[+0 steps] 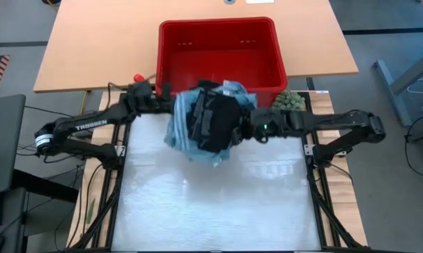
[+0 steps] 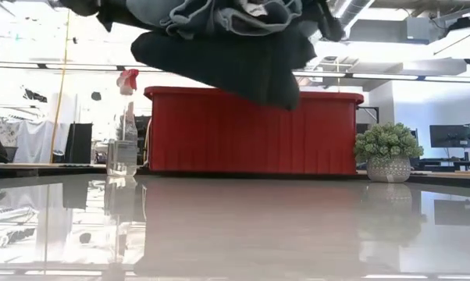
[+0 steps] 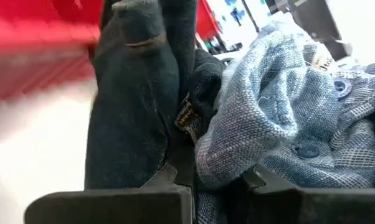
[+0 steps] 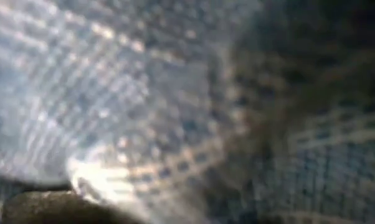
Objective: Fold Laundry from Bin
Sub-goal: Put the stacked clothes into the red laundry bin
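Laundry bundle (image 1: 210, 121) hangs at frame center in the high view, above the table (image 1: 218, 204), just below the bin (image 1: 218, 49) at upper center. Left arm (image 1: 92, 126) reaches in from left, right arm (image 1: 324, 123) from right. Plant (image 1: 289, 100) right of the bin, spray bottle (image 2: 126, 125) left.

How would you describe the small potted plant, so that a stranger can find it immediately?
Start at the big red bin behind the work surface. Beside one end of it stands the small potted plant. It is the only green, bushy thing there; the spray bottle at the other end is clear.
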Motion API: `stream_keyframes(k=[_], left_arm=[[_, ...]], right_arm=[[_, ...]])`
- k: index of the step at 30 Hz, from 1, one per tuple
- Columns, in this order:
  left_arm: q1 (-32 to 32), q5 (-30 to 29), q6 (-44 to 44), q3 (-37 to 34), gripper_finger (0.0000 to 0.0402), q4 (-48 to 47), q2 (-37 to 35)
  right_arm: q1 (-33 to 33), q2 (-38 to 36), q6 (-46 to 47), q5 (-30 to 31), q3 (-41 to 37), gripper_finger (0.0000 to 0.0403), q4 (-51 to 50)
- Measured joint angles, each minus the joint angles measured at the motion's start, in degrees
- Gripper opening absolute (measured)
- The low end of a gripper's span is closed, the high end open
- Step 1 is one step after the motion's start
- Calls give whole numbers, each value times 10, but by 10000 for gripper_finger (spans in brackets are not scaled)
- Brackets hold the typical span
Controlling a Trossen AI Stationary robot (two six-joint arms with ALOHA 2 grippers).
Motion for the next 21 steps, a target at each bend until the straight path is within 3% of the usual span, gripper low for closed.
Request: stream_keyframes(k=[4, 10, 21], left_arm=[[42, -2, 35, 78, 22, -72, 24], [92, 0, 46, 204, 21, -112, 122], [156, -20, 88, 493, 19, -168, 296]], right_arm=[[-61, 9, -51, -36, 51, 108, -19], [-185, 36, -102, -144, 135, 108, -59], [-375, 158, -259, -296, 368, 107, -176]])
